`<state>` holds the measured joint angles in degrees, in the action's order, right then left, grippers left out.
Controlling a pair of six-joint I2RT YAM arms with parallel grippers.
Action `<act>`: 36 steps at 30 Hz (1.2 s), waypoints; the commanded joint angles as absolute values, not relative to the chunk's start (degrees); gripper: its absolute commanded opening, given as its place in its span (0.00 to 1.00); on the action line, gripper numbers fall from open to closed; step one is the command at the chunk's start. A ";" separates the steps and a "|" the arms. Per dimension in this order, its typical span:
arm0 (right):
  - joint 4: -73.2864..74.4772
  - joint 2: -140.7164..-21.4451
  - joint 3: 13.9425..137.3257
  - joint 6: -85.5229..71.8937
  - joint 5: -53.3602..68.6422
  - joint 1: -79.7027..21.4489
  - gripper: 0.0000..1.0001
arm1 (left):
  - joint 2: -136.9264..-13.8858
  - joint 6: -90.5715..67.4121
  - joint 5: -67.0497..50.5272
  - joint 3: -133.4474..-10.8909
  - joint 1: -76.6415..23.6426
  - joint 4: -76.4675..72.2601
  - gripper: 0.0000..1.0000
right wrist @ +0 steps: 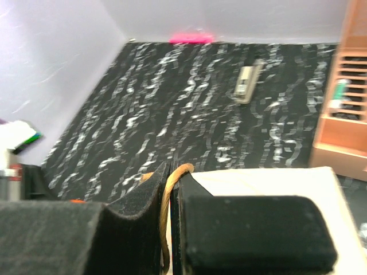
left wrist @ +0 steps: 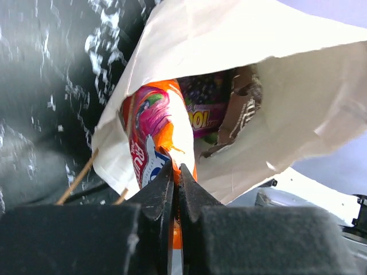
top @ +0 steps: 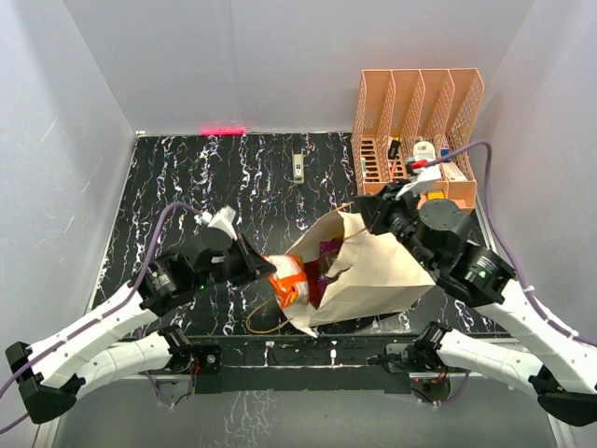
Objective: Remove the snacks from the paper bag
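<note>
The paper bag lies on its side near the table's front, its mouth facing left. My left gripper is shut on the near end of an orange snack packet that sticks out of the mouth; the left wrist view shows the packet pinched between the jaws. Deeper inside sit a purple packet and a dark brown packet. My right gripper is shut on the bag's brown cord handle and holds the upper edge of the bag up.
A peach mesh file organiser with small bottles stands at the back right, just behind the right arm. A small beige object lies at the back middle. The bag's other cord handle lies on the table by the front edge.
</note>
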<state>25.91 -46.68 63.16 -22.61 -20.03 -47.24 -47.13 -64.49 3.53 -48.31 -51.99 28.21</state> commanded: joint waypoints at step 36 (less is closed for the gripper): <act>35.45 -40.17 72.14 -15.59 -29.62 -47.10 0.08 | -88.74 -34.48 -21.06 -78.62 4.07 10.06 0.00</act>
